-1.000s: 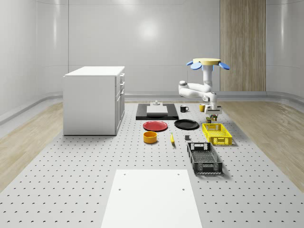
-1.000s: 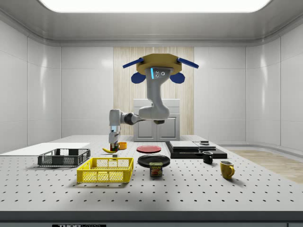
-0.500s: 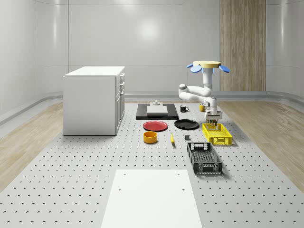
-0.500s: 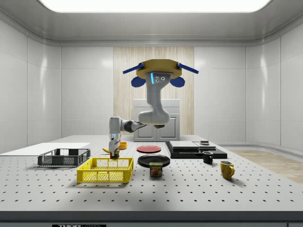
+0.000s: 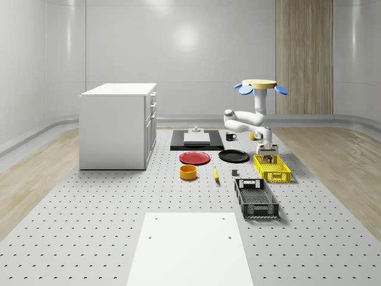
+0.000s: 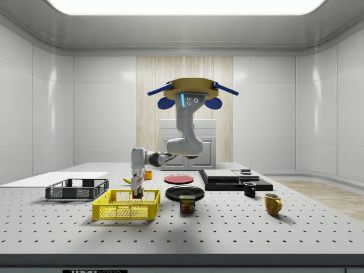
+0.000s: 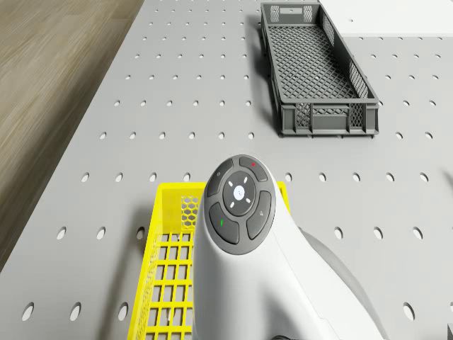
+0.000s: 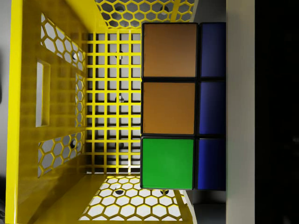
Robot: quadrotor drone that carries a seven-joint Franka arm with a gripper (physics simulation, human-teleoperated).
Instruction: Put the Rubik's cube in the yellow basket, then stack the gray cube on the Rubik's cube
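Observation:
The drone (image 5: 259, 85) hovers over the far end of the yellow basket (image 5: 272, 169), its arm reaching down into it. My gripper (image 5: 268, 156) is shut on the Rubik's cube (image 8: 170, 107), which shows orange, green and blue faces. In the wrist view the cube hangs just above the yellow basket's mesh floor (image 8: 112, 93), inside its walls. In the side view the gripper (image 6: 136, 190) dips below the rim of the basket (image 6: 126, 206). The small gray cube (image 5: 234, 173) lies on the table to the whole-scene view's left of the basket.
A dark gray basket (image 5: 256, 198) stands nearer the camera than the yellow one. A black plate (image 5: 233, 156), red plate (image 5: 194, 157), orange bowl (image 5: 188, 171) and banana (image 5: 215, 173) lie to the left. A Spam can (image 6: 187, 203) stands beside the basket. A white cabinet (image 5: 119, 125) is far left.
The drone has sunk lower and the arm has brought the Rubik's cube down from above the basket's rim to inside the basket. The gripper stays shut on it.

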